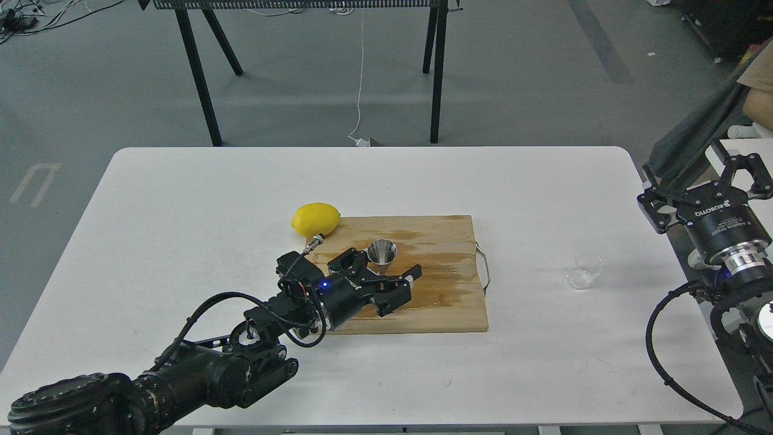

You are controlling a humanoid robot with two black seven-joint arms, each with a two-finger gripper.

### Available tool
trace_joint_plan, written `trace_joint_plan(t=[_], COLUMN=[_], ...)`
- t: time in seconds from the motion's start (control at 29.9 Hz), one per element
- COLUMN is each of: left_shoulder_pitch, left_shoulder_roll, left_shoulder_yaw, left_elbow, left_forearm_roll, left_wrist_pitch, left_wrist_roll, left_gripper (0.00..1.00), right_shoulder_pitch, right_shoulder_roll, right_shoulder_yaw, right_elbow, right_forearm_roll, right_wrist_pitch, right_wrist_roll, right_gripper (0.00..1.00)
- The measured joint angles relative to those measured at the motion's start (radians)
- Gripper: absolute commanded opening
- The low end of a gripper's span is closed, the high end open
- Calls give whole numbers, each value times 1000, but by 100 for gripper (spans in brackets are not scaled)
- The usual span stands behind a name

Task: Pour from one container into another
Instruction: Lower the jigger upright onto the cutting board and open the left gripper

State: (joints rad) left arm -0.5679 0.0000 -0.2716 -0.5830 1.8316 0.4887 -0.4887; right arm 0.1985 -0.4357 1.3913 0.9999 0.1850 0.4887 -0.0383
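The steel hourglass jigger (pixel 381 252) stands upright on the wooden cutting board (pixel 447 302), mouth up. My left gripper (pixel 388 264) is open, with one finger left of the jigger and the other to its lower right; I see no contact. The small clear glass cup (pixel 584 270) sits on the white table (pixel 181 211) to the right of the board, with nothing holding it. My right gripper (pixel 702 184) hovers open at the table's right edge, above and to the right of the glass cup.
A yellow lemon (pixel 315 219) lies at the board's far-left corner, close to my left wrist. The board has a metal handle (pixel 485 267) on its right side. Black trestle legs (pixel 199 72) stand on the floor beyond the table.
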Motion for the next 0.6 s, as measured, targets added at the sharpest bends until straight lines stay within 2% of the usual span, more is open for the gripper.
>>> trace_joint_plan(t=[0.6], left_shoulder_pitch=[12], left_shoulder_roll=[17], left_shoulder_yaw=[-4], left_elbow=[-1], left_forearm_roll=[0], left_wrist_pitch=[0], left_wrist_roll=[0], left_gripper=[97], right_shoulder_pitch=[-2], right_shoulder_roll=[0], right_shoulder_yaw=[0], right_elbow=[1], right_forearm_roll=[1], right_wrist_pitch=[0], right_wrist_roll=[0], right_gripper=[99])
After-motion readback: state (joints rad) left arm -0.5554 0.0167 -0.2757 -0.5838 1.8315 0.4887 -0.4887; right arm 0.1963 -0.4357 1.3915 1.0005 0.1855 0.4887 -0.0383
